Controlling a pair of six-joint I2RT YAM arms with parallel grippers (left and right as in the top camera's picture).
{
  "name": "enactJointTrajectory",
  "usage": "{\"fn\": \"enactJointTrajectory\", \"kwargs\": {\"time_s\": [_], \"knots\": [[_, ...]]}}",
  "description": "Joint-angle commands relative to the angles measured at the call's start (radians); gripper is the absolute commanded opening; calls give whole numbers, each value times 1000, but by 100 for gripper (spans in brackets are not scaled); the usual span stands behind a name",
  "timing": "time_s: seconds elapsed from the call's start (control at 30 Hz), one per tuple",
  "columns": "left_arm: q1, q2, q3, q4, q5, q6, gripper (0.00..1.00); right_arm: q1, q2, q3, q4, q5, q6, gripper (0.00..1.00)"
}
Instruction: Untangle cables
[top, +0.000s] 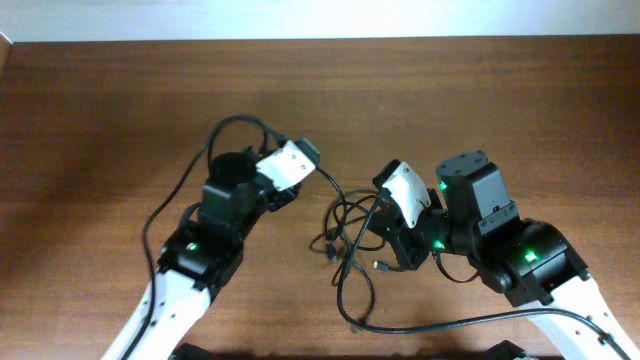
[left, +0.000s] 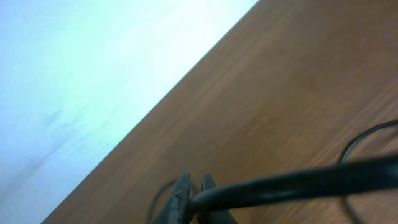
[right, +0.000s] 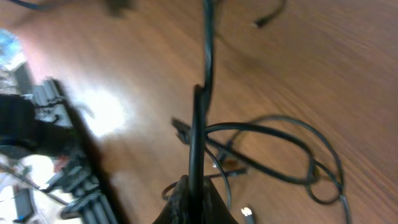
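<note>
A tangle of thin black cables (top: 350, 235) lies on the brown table between my two arms, with small plug ends showing. My left gripper (top: 300, 160) is shut on one black cable (left: 292, 182), which stretches from its fingers (left: 194, 186) to the right. My right gripper (top: 392, 200) is shut on another black cable (right: 198, 130), which runs straight up from its fingers (right: 193, 190). Loose loops (right: 273, 152) and a silver-tipped plug (right: 246, 213) lie on the wood below that gripper.
The wooden table (top: 120, 110) ends at a white wall along the far edge. A thick black arm wire (top: 470, 322) runs along the front right. Dark equipment (right: 56, 155) shows at the left of the right wrist view.
</note>
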Motion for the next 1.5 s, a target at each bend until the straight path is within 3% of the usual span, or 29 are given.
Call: {"fn": "enactJointTrajectory", "kwargs": {"time_s": [0.0, 0.07, 0.13, 0.2, 0.23, 0.27, 0.3, 0.33, 0.37, 0.43, 0.5, 0.6, 0.77, 0.83, 0.9, 0.97, 1.0, 1.03, 1.07, 1.13, 1.17, 1.23, 1.27, 1.37, 1.4, 1.47], "knots": [[101, -172, 7, -64, -78, -19, 0, 5, 3, 22, -14, 359, 64, 4], [206, -269, 7, -120, -81, -80, 0, 5, 27, 22, -14, 554, 106, 4], [315, -323, 7, -174, -77, -137, 0, 5, 86, 22, -13, 584, 107, 4], [322, -303, 6, -205, 54, -142, 0, 5, 123, 22, 11, 583, 115, 4], [322, -282, 6, -225, 124, -142, 25, 5, 122, 22, 44, 583, 122, 4], [322, -247, 6, -251, 291, -142, 78, 5, 122, 22, 59, 575, 122, 4], [322, -215, 6, -263, 435, -141, 78, 5, 122, 22, 62, 552, 122, 4], [322, -161, 6, -288, 517, -141, 56, 5, 122, 22, 61, 526, 122, 4], [322, -97, 6, -314, 552, -141, 49, 5, 122, 23, 60, 526, 122, 4], [322, -22, 6, -321, 649, -140, 46, 5, 122, 23, 65, 433, 121, 4], [277, 32, 6, -350, 809, 3, 45, 5, 120, 23, 141, 250, 118, 4], [141, 110, 6, -348, 818, 128, 47, 5, 99, 56, 195, 25, 103, 4], [51, 218, 6, -240, 810, 134, 49, 6, -32, 111, 184, -58, 103, 4], [51, 218, 6, -212, 810, 134, 33, 6, -59, 111, 158, -57, 103, 4], [51, 218, 6, -182, 810, 134, 0, 5, -58, 110, 128, -50, 103, 4], [51, 217, 6, -175, 739, 133, 0, 5, -58, 110, 109, -19, 102, 4], [51, 217, 6, -175, 732, 108, 44, 5, -58, 110, 98, 25, 101, 4], [51, 217, 6, -176, 760, 77, 52, 5, -58, 110, 97, 61, 90, 4], [51, 216, 6, -187, 816, 60, 34, 5, -58, 110, 85, 159, 91, 4], [51, 216, 6, -156, 801, 61, 46, 5, -57, 110, 37, 232, 83, 4], [51, 216, 6, -98, 763, 61, 42, 5, -56, 110, 19, 231, 83, 4], [51, 216, 6, 25, 758, 61, 44, 5, -56, 109, -12, 163, 74, 4], [51, 216, 6, 39, 759, 61, 44, 5, -56, 109, -10, 75, 57, 4], [48, 216, 6, 14, 777, 61, 40, 5, -56, 109, -10, 47, 57, 4], [35, 216, 6, 10, 777, 61, 38, 5, -56, 109, -10, 24, 57, 4], [10, 216, 6, 11, 777, 61, 18, 5, -56, 109, -11, 21, 57, 4]]}}
